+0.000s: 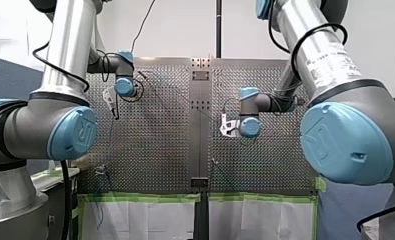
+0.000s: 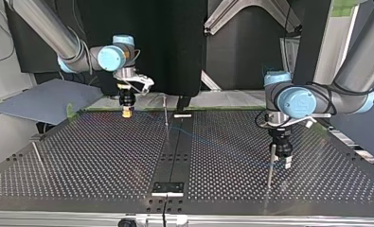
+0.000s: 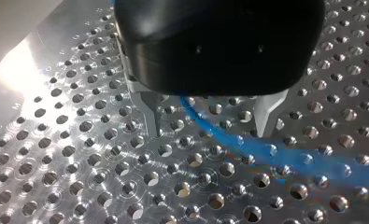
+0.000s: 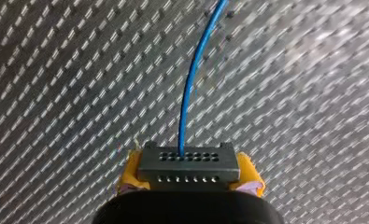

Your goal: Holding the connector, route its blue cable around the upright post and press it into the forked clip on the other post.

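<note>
connector (image 4: 188, 161): rigid, likely light, best held by its body, clamped by right gripper (image 4: 189, 175) | blue cable (image 4: 191, 79): looks limp, exits at 12 o'clock | left gripper (image 3: 209, 130): fingers apart

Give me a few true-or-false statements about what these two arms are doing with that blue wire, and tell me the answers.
1. The right arm's fingers, padded in yellow, grip a black connector. True.
2. The cable leaving the connector is red. False: it is blue.
3. The left arm's fingers are shut on the cable. False: they stand open, and the cable runs through the air past them.
4. The table is metal and full of holes. True.
</note>
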